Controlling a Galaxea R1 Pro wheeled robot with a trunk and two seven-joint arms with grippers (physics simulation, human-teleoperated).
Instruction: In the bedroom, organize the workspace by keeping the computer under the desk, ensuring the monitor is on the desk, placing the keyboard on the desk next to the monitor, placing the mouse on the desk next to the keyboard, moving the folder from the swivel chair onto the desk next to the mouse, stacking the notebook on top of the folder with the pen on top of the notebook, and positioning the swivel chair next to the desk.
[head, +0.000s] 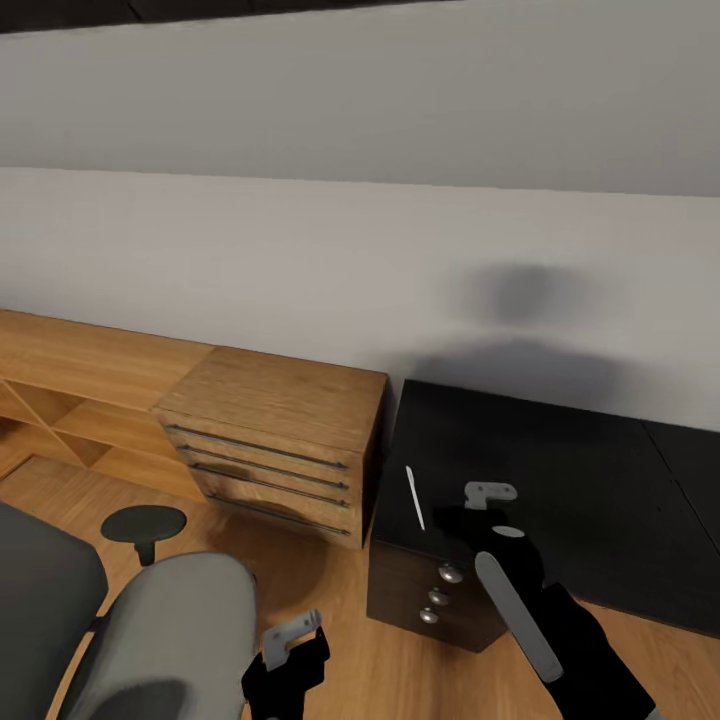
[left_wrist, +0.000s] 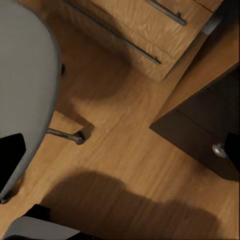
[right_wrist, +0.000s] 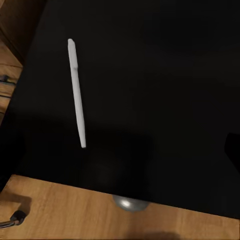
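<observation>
One pen (head: 414, 497) lies on the desk (head: 560, 490) beside the right gripper (head: 489, 494); both grippers' jaw states are unclear.

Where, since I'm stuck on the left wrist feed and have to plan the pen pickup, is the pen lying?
Observer: The pen lies flat on the desk, near the edge that faces the wooden dresser.
Operator: And the right gripper?
Observer: The right gripper hangs over the desk just beside the pen, on the side away from the dresser, and is not holding it. I cannot tell how its jaws stand.
Operator: Is the pen on the notebook already?
Observer: No. In the right wrist view the pen lies directly on the bare black top.
</observation>
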